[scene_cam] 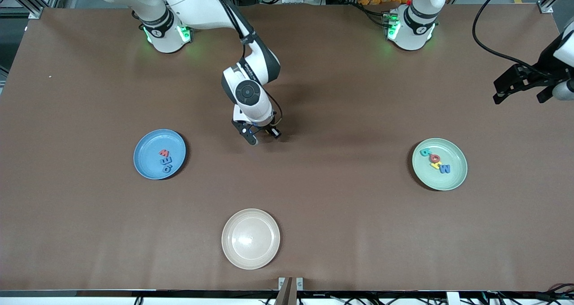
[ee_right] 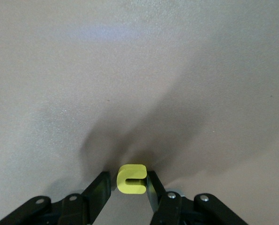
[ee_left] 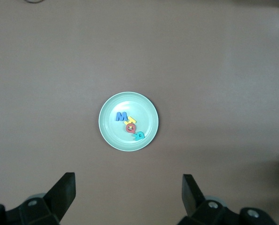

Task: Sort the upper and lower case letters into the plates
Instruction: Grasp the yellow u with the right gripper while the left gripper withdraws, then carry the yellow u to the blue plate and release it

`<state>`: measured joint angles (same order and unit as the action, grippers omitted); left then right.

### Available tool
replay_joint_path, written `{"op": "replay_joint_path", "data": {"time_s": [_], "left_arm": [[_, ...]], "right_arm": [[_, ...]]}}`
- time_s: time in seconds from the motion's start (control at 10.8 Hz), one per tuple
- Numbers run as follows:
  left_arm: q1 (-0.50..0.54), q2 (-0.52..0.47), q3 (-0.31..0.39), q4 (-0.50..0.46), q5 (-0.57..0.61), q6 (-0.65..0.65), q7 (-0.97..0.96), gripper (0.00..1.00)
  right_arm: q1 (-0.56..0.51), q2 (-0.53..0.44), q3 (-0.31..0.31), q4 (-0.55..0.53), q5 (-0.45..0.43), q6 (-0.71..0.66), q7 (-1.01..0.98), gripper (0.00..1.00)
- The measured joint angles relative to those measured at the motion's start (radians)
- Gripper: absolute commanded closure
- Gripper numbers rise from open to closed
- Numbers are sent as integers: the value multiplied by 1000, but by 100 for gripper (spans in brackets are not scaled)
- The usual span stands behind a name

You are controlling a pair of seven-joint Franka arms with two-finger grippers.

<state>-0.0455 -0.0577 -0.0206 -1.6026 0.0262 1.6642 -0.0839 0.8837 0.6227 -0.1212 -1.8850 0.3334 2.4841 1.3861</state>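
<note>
Brown table top [scene_cam: 341, 215]. Right gripper [scene_cam: 262, 137] low over mid-table, jaws narrow around yellow "c" [ee_right: 131, 179]; contact unclear. Left gripper [ee_left: 128, 194] high over the left arm's end, jaws wide, waiting. Mint plate [scene_cam: 453, 181] holds 4 letters [ee_left: 128, 125], blue "M" readable. Blue plate [scene_cam: 145, 150] holds 3 letters [scene_cam: 165, 160]. Beige plate [scene_cam: 250, 238] nearest the front camera.

1. The light is bright and comes from above.
2. The cream plate [scene_cam: 250, 238] has a shiny white spot in its middle.
3. A soft dark shadow spreads on the table [scene_cam: 341, 206] toward 3 o'clock from the right arm.
4. The right wrist view looks pale and washed out at 12 o'clock.
</note>
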Motion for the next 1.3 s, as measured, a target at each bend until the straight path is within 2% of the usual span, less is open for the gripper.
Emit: {"op": "replay_joint_path", "data": {"time_s": [0.09, 0.19, 0.46, 0.65, 0.84, 1.02, 1.3], "left_arm": [[1, 1, 0, 1, 0, -1, 0, 0], [1, 2, 0, 1, 0, -1, 0, 0], [1, 3, 0, 2, 0, -2, 0, 0], [1, 4, -1, 2, -1, -3, 0, 0], [1, 6, -3, 2, -1, -3, 0, 0], [0, 11, -7, 2, -2, -5, 2, 0], [-7, 25, -14, -5, -2, -14, 6, 0]], "right_arm": [[1, -3, 0, -1, 0, -1, 0, 97], [2, -3, 0, -2, 0, -1, 0, 100], [-4, -24, -5, -2, 0, -31, -23, 100], [-43, -68, -11, 20, 0, -144, -71, 100], [-119, -141, -15, 47, 0, -307, -163, 100], [-239, -221, -21, 50, 0, -476, -320, 100], [-413, -272, -63, 42, -33, -595, -602, 100]]}}
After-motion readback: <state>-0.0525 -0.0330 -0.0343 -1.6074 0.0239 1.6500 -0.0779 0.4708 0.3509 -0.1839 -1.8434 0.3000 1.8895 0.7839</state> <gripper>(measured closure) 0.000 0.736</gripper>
